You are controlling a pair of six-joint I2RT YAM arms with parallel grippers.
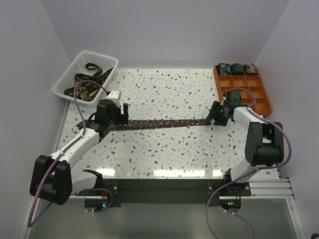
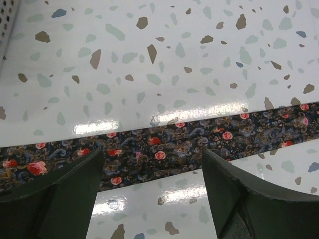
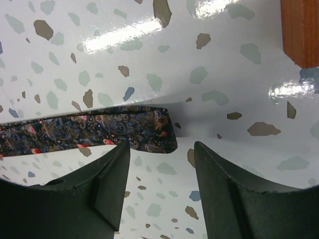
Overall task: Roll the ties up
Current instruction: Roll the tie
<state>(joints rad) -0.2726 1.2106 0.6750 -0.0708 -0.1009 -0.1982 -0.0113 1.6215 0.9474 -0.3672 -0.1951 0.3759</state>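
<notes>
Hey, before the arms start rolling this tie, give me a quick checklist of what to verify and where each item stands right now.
1. Tie lies flat and straight on the table: ok.
2. Left jaws open above the tie, holding nothing: ok.
3. Right jaws open, with the tie's end just ahead of them: ok.
4. Tie's other end lying flat: cannot tell, it is hidden under the left arm.
5. Free compartment in the orange tray: ok, only the back row holds rolled ties.
</notes>
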